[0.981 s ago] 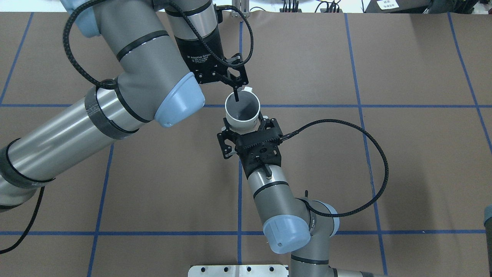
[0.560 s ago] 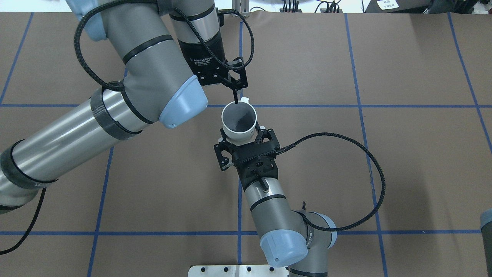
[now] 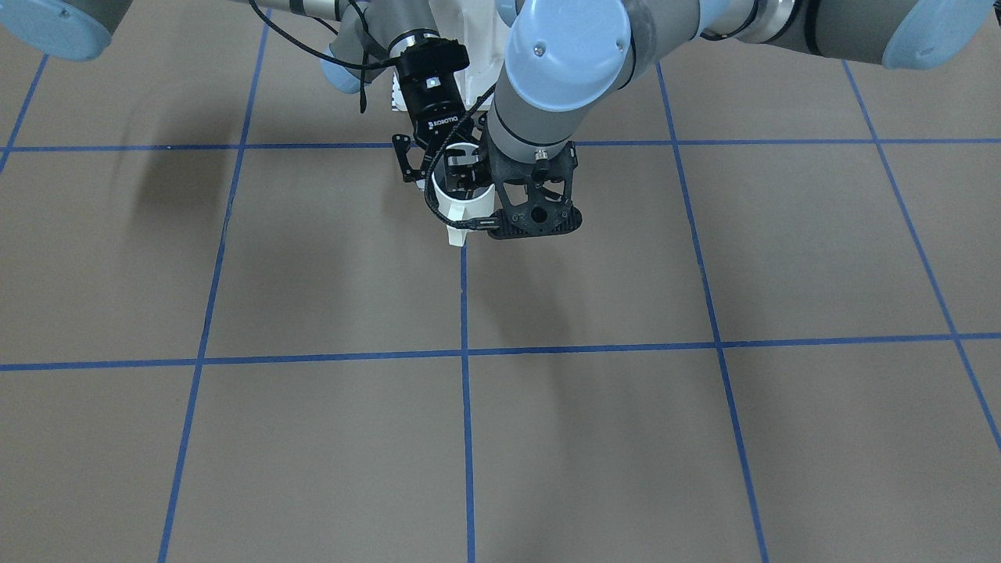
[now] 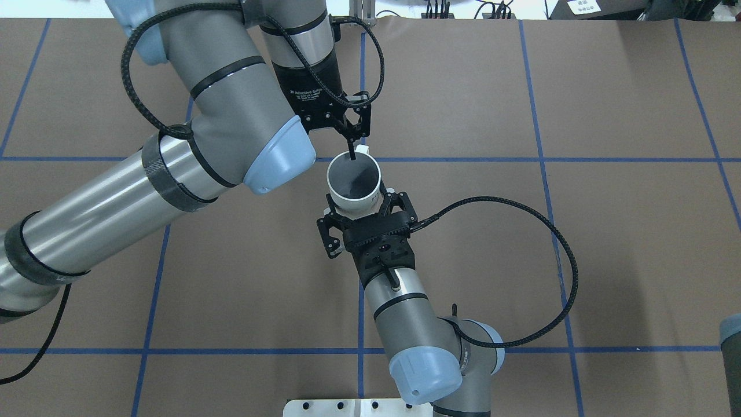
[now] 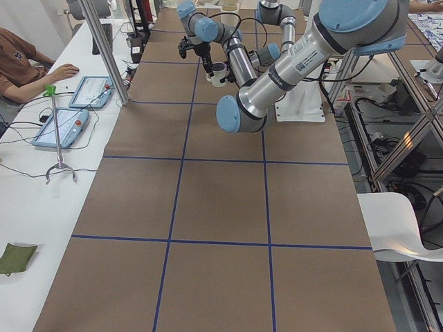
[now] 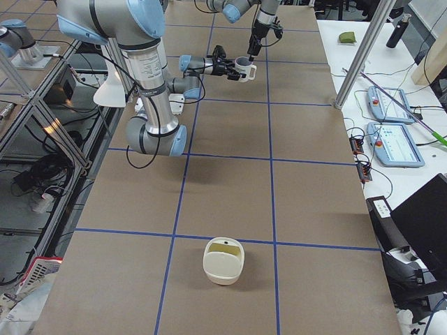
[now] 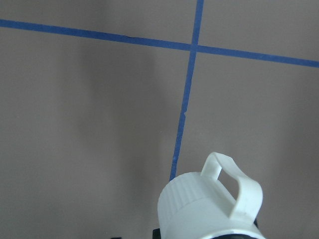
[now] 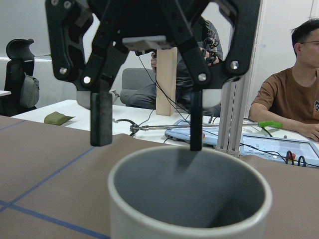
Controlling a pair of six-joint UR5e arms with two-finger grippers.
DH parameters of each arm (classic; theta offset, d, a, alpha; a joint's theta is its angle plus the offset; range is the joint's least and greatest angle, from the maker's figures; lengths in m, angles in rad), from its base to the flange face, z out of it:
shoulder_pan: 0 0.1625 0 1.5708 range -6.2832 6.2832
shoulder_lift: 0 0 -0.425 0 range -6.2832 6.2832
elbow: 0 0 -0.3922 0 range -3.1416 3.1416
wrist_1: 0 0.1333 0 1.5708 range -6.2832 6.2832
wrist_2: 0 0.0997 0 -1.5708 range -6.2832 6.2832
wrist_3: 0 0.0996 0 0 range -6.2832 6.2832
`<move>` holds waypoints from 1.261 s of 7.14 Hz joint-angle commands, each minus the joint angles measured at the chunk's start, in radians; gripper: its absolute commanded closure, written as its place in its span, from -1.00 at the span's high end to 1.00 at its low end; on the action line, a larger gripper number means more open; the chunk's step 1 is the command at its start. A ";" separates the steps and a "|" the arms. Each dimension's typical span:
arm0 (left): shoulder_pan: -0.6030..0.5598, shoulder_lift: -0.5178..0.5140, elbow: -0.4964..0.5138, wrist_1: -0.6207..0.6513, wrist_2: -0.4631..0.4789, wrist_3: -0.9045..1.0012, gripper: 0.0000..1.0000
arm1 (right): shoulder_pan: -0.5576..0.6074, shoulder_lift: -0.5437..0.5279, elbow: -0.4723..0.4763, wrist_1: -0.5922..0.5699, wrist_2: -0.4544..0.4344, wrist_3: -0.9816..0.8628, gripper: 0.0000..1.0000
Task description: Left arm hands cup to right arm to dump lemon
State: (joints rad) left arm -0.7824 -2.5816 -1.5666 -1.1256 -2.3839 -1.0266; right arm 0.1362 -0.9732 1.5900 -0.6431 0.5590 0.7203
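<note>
Grips cup (image 4: 354, 180) upright, off the bench (image 4: 579, 231), in right claw (image 4: 360, 200) clamped round its body. Hangs left claw (image 8: 148, 124) spread apart above the handle side, one finger (image 8: 196, 124) down at the rim; likely closes on it to take the cup over

left arm (image 4: 87, 226) was grey-silver tube, light-blue caps, black bands; had braided black cable (image 4: 123, 63), holed black bracket (image 3: 536, 211) at wrist. right arm (image 4: 405, 313) had same colours, looping black cable (image 4: 573, 272), black linkage right gripper (image 4: 359, 202) marked robotiq.
</note>
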 commanded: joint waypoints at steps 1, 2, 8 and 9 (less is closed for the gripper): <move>0.002 0.001 -0.007 0.000 0.000 -0.001 0.38 | 0.003 0.002 -0.001 0.000 0.001 -0.004 -0.22; 0.002 0.001 -0.010 0.001 0.000 -0.001 0.40 | 0.008 0.002 -0.001 0.002 0.001 -0.004 -0.22; 0.025 0.001 -0.023 0.001 0.002 -0.003 0.37 | 0.031 0.005 0.002 0.002 0.018 -0.004 -0.21; 0.025 0.003 -0.021 0.001 0.000 -0.001 0.26 | 0.034 0.014 0.002 0.002 0.019 -0.004 -0.21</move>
State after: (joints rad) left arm -0.7610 -2.5797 -1.5890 -1.1244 -2.3832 -1.0284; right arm 0.1667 -0.9662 1.5911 -0.6412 0.5754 0.7164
